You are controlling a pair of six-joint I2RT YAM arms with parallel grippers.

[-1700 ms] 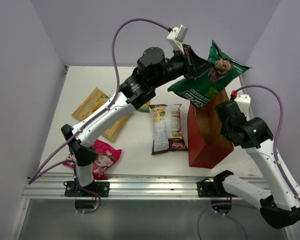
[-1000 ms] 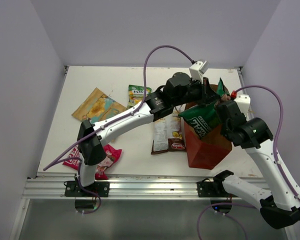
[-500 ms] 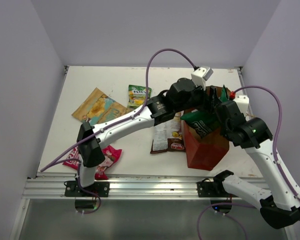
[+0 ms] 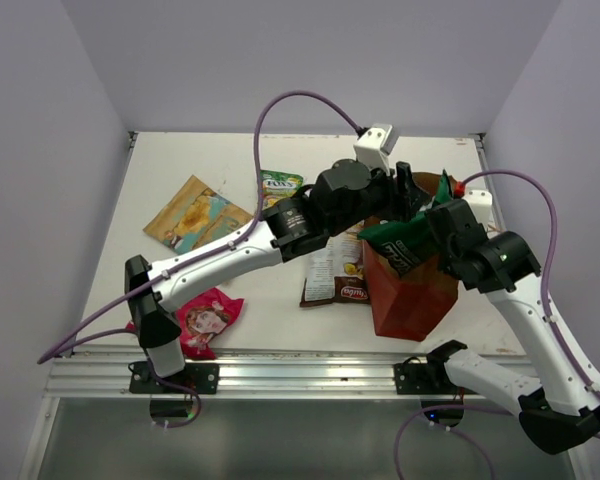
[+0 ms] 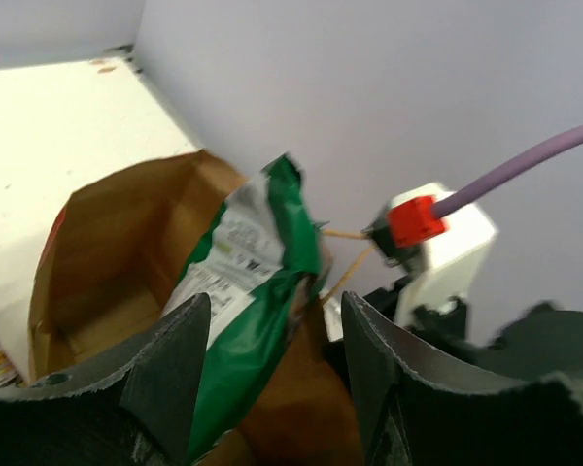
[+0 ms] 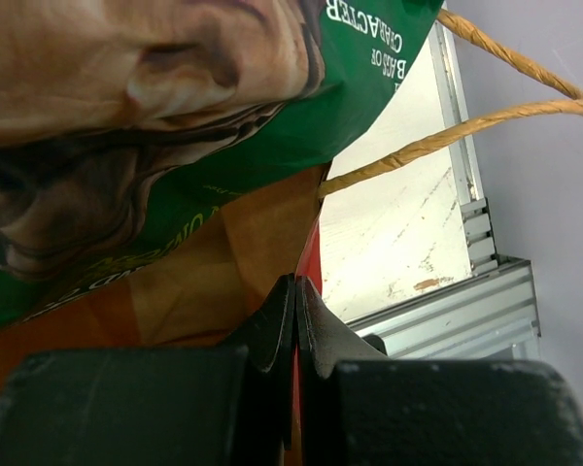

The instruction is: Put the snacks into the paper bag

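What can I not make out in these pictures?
- Top view: the mouth of the paper bag, covered by the left arm and the green packet.
- Top view: the upper part of the white-and-brown packet, under the same arm.
- Right wrist view: the green packet's whole print, cut off by the edges.

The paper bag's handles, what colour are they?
Pale tan, like straw. The twisted handles show best in the right wrist view.

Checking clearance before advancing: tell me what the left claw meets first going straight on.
Probably the dark green packet sticking out of the paper bag, just ahead of the left claw; depth unclear.
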